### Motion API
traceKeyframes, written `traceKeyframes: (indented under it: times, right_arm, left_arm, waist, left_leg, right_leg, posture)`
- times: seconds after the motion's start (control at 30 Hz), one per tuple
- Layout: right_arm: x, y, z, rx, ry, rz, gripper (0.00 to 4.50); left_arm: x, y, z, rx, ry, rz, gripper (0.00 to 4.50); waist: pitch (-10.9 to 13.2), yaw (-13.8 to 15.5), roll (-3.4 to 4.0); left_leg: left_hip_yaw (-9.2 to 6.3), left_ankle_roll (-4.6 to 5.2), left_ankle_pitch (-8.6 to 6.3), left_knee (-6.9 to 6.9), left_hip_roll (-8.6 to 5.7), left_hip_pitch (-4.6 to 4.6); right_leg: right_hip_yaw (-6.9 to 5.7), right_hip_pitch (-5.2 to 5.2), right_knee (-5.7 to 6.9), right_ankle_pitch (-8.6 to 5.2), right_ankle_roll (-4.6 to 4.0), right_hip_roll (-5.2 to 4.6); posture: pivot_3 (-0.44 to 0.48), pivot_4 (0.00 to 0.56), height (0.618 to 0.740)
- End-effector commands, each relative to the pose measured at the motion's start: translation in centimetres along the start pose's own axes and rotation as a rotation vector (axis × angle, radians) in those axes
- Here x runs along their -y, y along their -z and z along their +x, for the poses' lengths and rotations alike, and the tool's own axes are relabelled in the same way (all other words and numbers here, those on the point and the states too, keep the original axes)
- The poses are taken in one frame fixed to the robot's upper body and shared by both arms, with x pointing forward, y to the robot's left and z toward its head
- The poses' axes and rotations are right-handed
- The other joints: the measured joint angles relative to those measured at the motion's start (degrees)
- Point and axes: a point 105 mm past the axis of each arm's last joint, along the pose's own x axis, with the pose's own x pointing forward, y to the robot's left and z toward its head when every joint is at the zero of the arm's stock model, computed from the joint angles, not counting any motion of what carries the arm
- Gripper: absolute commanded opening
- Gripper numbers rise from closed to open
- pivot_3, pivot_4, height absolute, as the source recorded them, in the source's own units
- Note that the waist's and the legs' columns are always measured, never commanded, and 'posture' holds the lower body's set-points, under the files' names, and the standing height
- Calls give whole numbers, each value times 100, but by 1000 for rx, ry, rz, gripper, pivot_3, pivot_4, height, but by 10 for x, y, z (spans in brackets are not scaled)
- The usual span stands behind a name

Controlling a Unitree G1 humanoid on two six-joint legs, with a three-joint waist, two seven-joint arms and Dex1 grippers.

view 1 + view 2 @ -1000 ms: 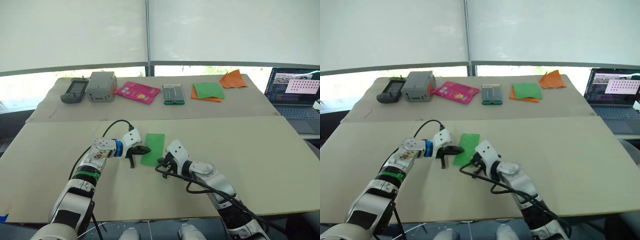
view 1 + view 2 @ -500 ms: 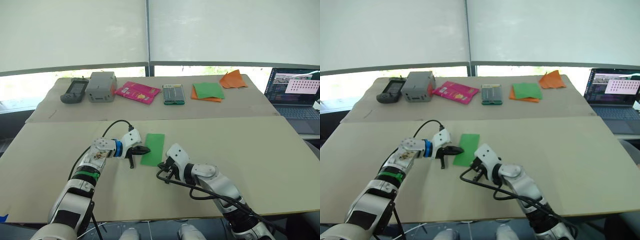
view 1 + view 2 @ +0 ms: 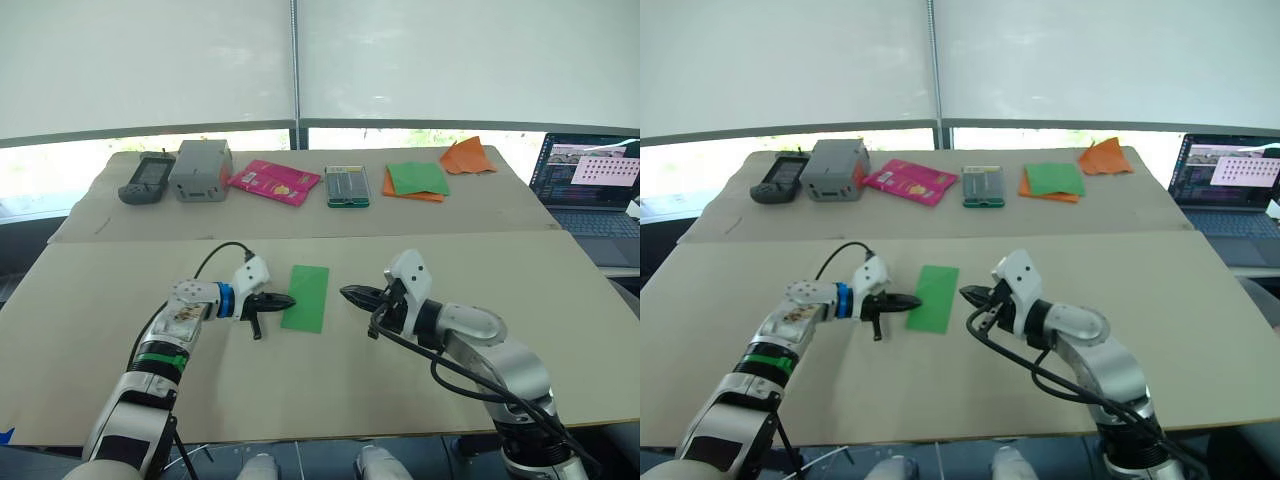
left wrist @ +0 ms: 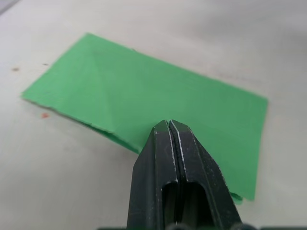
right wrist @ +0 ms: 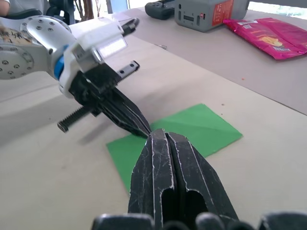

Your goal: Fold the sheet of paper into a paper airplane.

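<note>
Fingers together on both grippers, folded green sheet flat between them.

From my remote seat: left gripper (image 3: 287, 299) has its two black fingers pressed shut, tip at the left long edge of the sheet of paper (image 3: 306, 297); whether it presses the paper or only meets it, I cannot tell. Left wrist view shows a diagonal crease across one end, with the sheet's near edge partly hidden behind the fingers. Right gripper (image 3: 347, 293) is likewise closed on nothing, just beside the sheet's right edge, apart from it. Sheet lies on the near table (image 3: 560, 300).
</note>
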Motion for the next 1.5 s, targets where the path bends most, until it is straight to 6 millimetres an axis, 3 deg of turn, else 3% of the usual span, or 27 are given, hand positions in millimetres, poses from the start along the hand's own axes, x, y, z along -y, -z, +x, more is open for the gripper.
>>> traceKeyframes:
  times: [0.03, 0.23, 0.47, 0.83, 1.13, 1.3, 1.5]
  right_arm:
    - [-4, -7, -2, 20, -4, -28, 17]
    - [-8, -4, -1, 24, 4, -1, 17]
    - [-11, -3, -6, 30, 26, 25, 17]
    - [-8, -5, -18, 51, 79, 65, 17]
    - [0, -16, -32, 84, 114, 72, 17]
    - [2, -26, -23, 111, 112, 60, 17]
    - [8, -34, -1, 94, 111, 32, 17]
  left_arm:
    - [-10, -21, -20, 77, -50, -18, 0]
    - [-12, -16, -35, 68, -81, -56, 0]
    - [-2, -6, -6, 19, -25, -18, 0]
    - [0, -41, 25, 98, 46, 49, 0]
    - [14, -40, 66, 81, 122, 66, 0]
    - [23, -36, 85, 62, 160, 79, 0]
    - [30, -25, 87, 26, 187, 99, 0]
  waist:
    - [2, -1, 1]
    - [2, 20, 2]
    - [3, 124, 0]
    - [5, 144, -3]
    - [7, 146, -6]
    - [7, 143, -6]
    - [7, 119, -5]
  left_leg:
    - [0, 0, 0, 0, 0, 0]
    - [0, 0, 0, 0, 0, 2]
    - [2, 0, 0, 4, 0, 0]
    - [3, 0, 0, 7, -1, -9]
    - [2, 0, 0, 8, -1, -10]
    - [2, 0, 0, 10, -3, -13]
    - [1, 0, 0, 4, -3, -10]
  right_leg:
    - [0, 0, 0, 0, 0, 0]
    - [0, 2, -4, 0, -1, -1]
    - [0, 2, -10, -1, -3, -2]
    - [0, -1, -11, 1, -2, -2]
    - [0, -1, -11, 1, -2, -2]
    - [0, -2, -12, 1, -1, -2]
    - [0, -3, -9, 1, -1, -1]
  posture:
    - [0, 150, 740]
    - [0, 150, 740]
    - [0, 150, 740]
    - [0, 150, 740]
    - [0, 150, 740]
    - [0, 150, 740]
    - [0, 150, 740]
